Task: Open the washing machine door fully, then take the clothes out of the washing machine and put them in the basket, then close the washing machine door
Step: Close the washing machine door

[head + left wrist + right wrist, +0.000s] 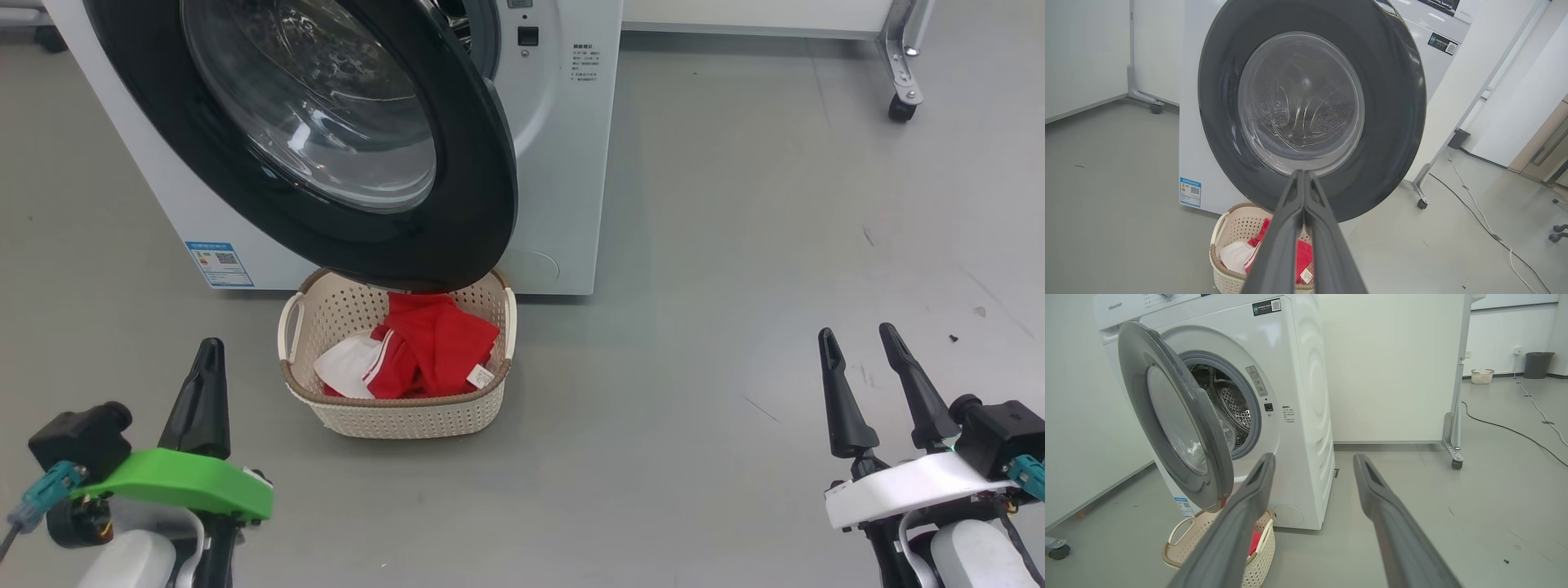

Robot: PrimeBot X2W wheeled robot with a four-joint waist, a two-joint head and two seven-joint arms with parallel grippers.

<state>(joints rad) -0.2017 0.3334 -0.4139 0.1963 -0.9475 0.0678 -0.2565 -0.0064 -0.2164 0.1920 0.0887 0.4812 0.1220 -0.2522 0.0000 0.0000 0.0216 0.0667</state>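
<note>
Laundry out, door left to close

The red clothes (433, 343) lie in the cream basket (392, 416), just under the half-open washing machine door (457, 204). Closing seems the step in hand: a gripper should push the black rim until it latches. The left gripper (211, 347) is pressed shut, empty; the right gripper (856, 331) is spread wide, also empty. The washing machine (1298, 396) reads "Hisense" (1120, 307); its blue sticker (219, 263) is too small to read.

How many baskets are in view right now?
2. One basket sits under the open washer door, holding the red clothes; another basket stands far off beside a dark bin.
</note>
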